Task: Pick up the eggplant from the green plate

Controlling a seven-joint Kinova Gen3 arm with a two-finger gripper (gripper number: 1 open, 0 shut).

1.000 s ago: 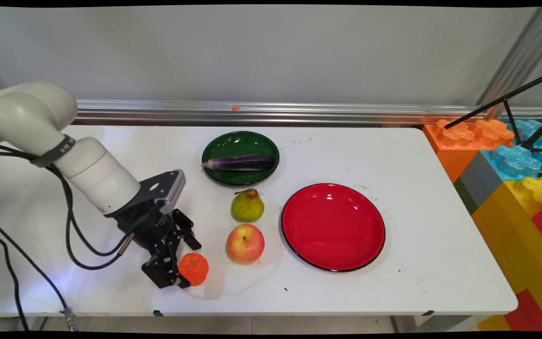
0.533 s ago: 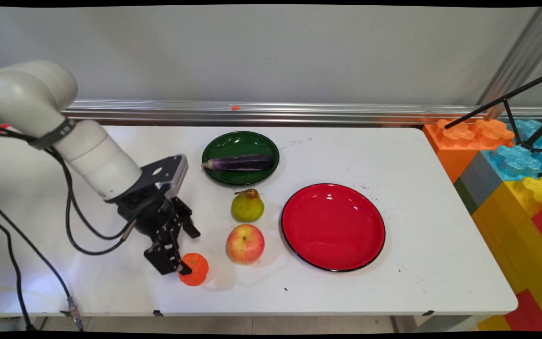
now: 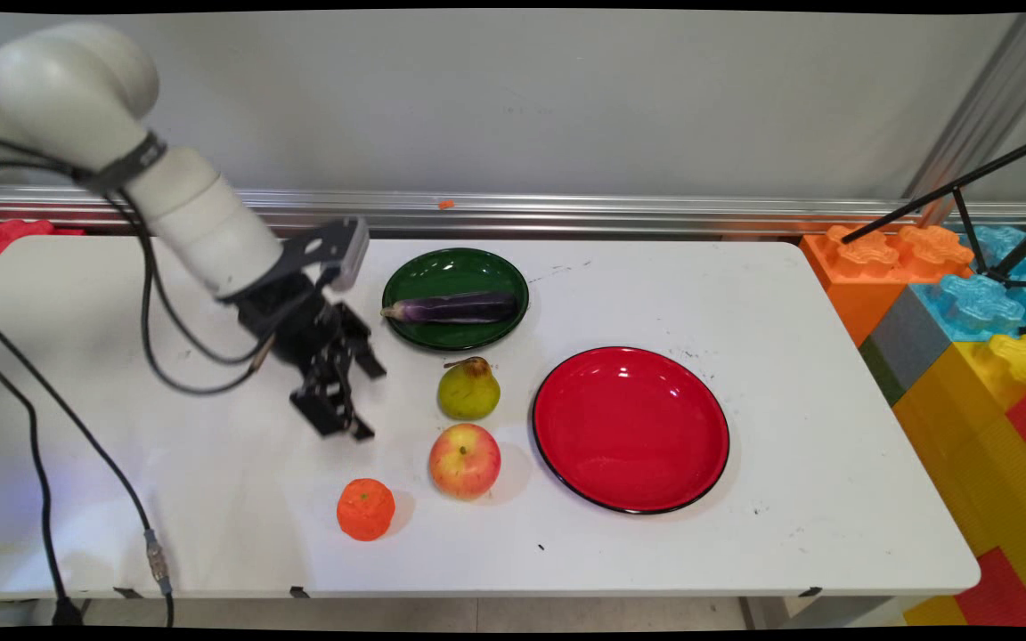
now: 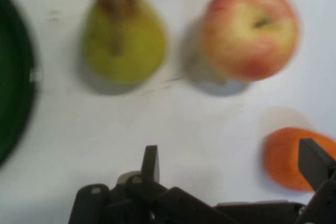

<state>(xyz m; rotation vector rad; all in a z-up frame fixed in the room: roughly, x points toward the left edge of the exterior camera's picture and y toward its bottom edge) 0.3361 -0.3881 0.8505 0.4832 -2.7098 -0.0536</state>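
Jaws of my gripper (image 3: pixel 346 411) stand apart and empty above the tabletop (image 3: pixel 789 427), the orange (image 3: pixel 366 509) resting near its front edge beside the apple (image 3: pixel 464 460), and I judge a careless low sweep could roll either round fruit away.

On the white table (image 3: pixel 745 294) stand 2 plates: a green plate (image 3: pixel 455 267) at the back with an eggplant (image 3: pixel 451 309) lying across it, and a bigger red plate (image 3: pixel 631 429) to the right, nearer the front. Left of the red plate are a pear (image 3: pixel 468 390), an apple (image 3: pixel 464 460) just in front of it, and an orange (image 3: pixel 365 508) further left. Big toy blocks (image 3: pixel 967 356) stand at the table's right end
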